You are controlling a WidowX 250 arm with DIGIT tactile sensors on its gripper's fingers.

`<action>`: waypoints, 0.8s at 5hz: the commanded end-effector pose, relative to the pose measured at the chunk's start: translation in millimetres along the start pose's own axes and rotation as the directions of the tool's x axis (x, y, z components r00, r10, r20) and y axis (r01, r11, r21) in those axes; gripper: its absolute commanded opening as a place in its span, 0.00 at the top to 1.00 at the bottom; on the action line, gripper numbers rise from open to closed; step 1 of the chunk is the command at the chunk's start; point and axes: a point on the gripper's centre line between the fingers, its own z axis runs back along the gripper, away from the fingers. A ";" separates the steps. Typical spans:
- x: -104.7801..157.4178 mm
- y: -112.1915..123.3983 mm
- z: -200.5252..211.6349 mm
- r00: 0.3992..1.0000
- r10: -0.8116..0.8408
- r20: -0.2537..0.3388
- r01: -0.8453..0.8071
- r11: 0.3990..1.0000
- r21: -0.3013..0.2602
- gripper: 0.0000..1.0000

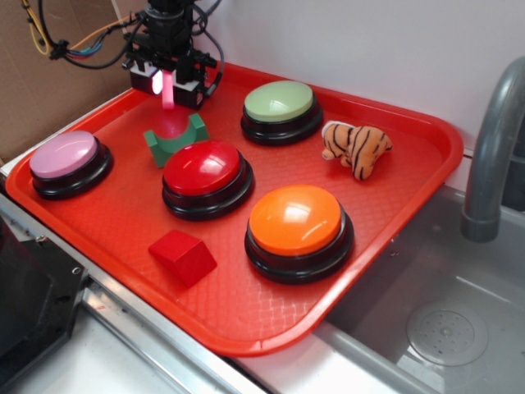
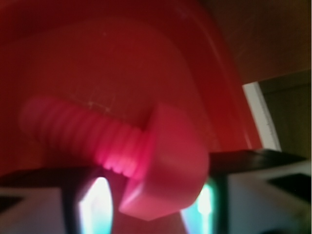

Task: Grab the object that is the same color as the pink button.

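Observation:
My gripper (image 1: 167,89) hangs over the far left part of the red tray (image 1: 271,328), above the green arch block (image 1: 174,139). It is shut on the small pink toy bolt (image 1: 168,90), lifted clear of the tray. In the wrist view the pink bolt (image 2: 146,146) fills the frame, flat head at the right and ribbed shaft pointing left, with my gripper (image 2: 153,202) closed on it between the glowing fingers. The pink button (image 1: 67,160), pale pink-lilac top on a black base, sits at the tray's left edge.
On the tray stand a red-topped button (image 1: 205,172), an orange-topped button (image 1: 297,226) and a green-topped button (image 1: 280,107). A red wedge block (image 1: 182,256) lies near the front. A toy tiger (image 1: 357,146) lies at the right. A sink and faucet (image 1: 492,156) are further right.

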 end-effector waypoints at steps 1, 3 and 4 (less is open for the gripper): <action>5.1 19.2 13.4 0.996 -0.009 0.086 0.009 1.000 -0.002 1.00; -29.3 1.1 75.0 0.985 -0.099 0.144 0.109 0.992 -0.066 1.00; -56.2 -4.6 128.8 0.981 -0.143 0.131 0.159 0.980 -0.122 1.00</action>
